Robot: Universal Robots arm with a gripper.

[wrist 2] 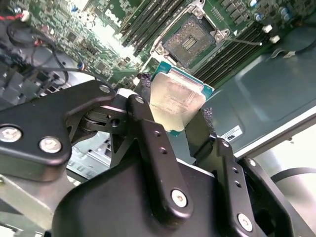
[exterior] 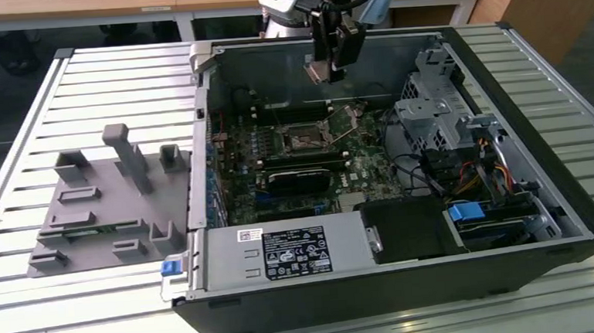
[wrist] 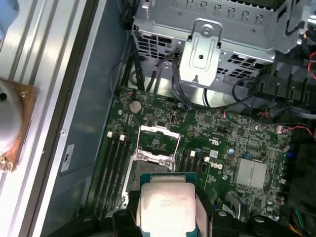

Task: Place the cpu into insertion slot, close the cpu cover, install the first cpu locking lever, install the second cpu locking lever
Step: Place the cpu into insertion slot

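Gripper (wrist 2: 174, 112) pinches the cpu (wrist 2: 176, 96) by two opposite edges, held aloft over the computer case (exterior: 388, 300). Insertion slot (exterior: 304, 137) sits bare, roughly 6 o'clock from the gripper in the exterior view, well apart.

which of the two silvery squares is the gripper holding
The cpu, clamped in the gripper; the other, a small heatsink, is fixed on the motherboard.
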